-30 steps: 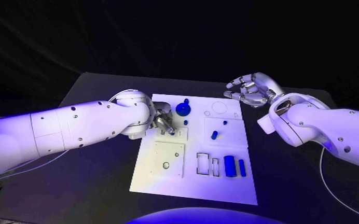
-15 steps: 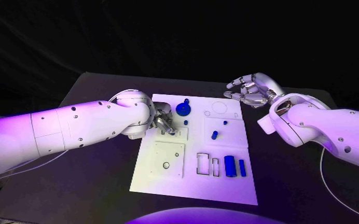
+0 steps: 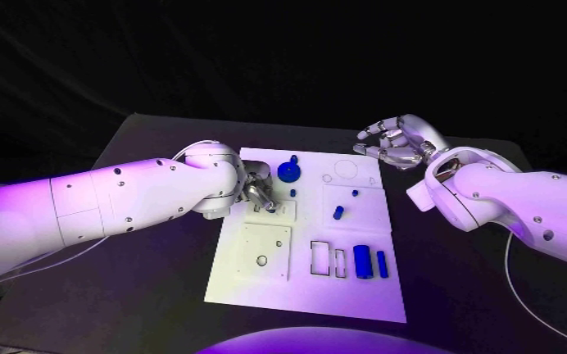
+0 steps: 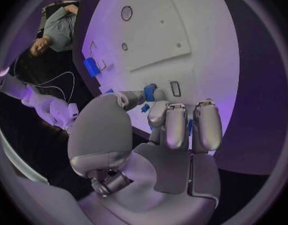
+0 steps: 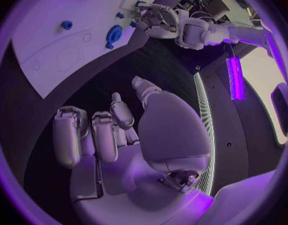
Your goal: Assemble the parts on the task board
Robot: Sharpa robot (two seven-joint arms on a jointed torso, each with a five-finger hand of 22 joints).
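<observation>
Left hand at the task board, right hand held aside

The left hand [image 3: 259, 191] is held above the white task board [image 3: 266, 284], a small blue part [image 4: 150, 92] pinched at its fingertips. The right hand [image 3: 397, 142] is held above the black table [image 3: 142, 288] off the board's far right corner, fingers curled apart, nothing held.

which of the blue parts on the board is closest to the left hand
The small blue peg on the near side of the round disc. It lies just beside the left hand, while the other blue pieces lie farther off, toward the board's middle and edges.
</observation>
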